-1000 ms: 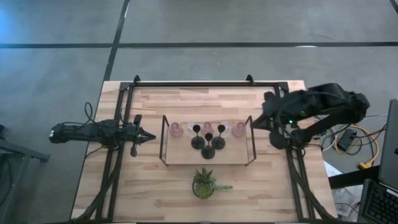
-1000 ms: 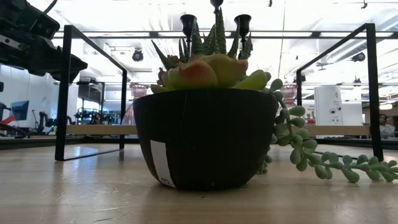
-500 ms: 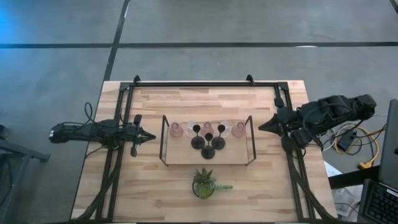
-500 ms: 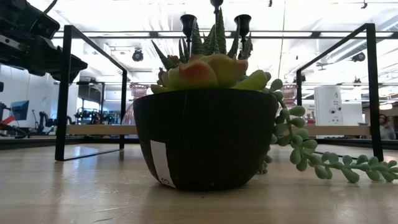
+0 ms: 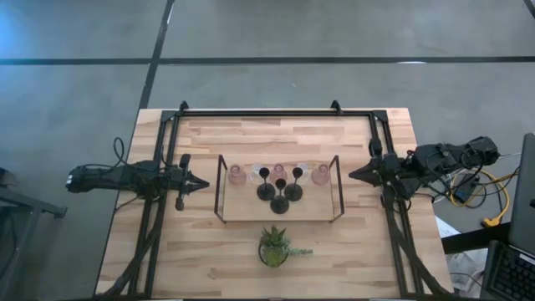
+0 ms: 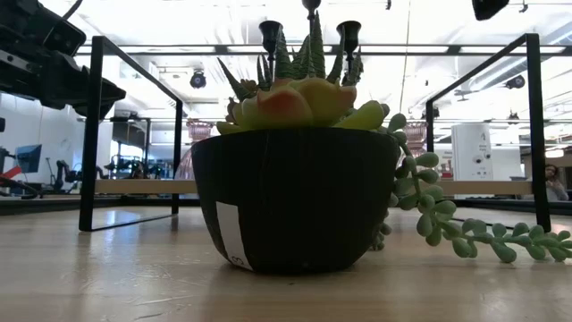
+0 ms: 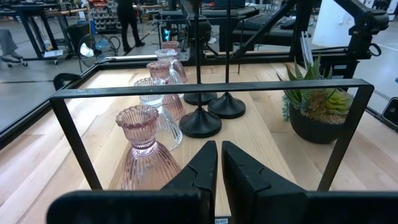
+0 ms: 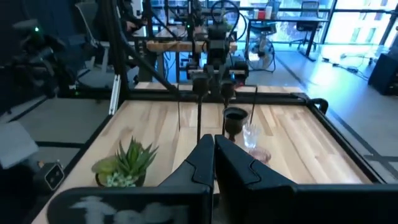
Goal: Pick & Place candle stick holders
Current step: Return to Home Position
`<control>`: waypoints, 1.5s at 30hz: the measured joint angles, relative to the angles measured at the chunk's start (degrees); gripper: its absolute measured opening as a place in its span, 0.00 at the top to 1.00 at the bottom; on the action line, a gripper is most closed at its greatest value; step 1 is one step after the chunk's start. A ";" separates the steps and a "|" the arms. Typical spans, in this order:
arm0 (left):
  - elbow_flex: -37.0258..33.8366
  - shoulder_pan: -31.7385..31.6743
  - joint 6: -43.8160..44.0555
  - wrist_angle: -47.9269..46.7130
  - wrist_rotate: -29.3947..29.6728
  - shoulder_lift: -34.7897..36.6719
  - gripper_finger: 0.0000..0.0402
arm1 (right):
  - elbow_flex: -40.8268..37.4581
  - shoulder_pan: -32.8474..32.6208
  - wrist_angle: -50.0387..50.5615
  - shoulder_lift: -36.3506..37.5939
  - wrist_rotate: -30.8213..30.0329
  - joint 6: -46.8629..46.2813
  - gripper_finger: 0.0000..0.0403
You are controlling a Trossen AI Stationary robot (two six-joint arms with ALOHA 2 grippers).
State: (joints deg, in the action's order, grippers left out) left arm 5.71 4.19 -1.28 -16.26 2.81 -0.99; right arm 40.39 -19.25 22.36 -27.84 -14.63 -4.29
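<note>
Three black thin-stemmed candle stick holders (image 5: 280,194) stand on their round bases in the middle of a wooden tray with a black wire frame (image 5: 221,186). A row of small pink and clear glass holders (image 5: 236,175) stands along the tray's far side. The left wrist view shows them close up, with a pink glass holder (image 7: 140,155) and a black base (image 7: 200,124). My left gripper (image 5: 203,182) (image 7: 219,168) is shut and hovers level just left of the tray. My right gripper (image 5: 351,174) (image 8: 213,158) is shut and empty, just right of the tray and pointing at it.
A small green plant in a black pot (image 5: 274,246) stands near the table's front edge, just in front of the tray, and fills the low view (image 6: 295,197). Black frame rails (image 5: 259,111) run along the table's far, left and right sides. Cables lie beyond the right edge.
My right arm has folded back toward the table's right edge and come down. Its gripper has tipped from slanting downward to nearly level, and its tip has stayed just right of the tray. The holders, tray and plant have not moved.
</note>
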 joint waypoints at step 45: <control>-0.01 0.02 0.02 0.01 0.04 -0.02 0.93 | -27.04 18.56 -6.07 27.81 19.05 4.43 0.98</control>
State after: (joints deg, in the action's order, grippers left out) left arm 5.70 4.21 -1.26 -16.25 2.85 -1.01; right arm 13.35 -0.69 16.28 -0.04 4.42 0.14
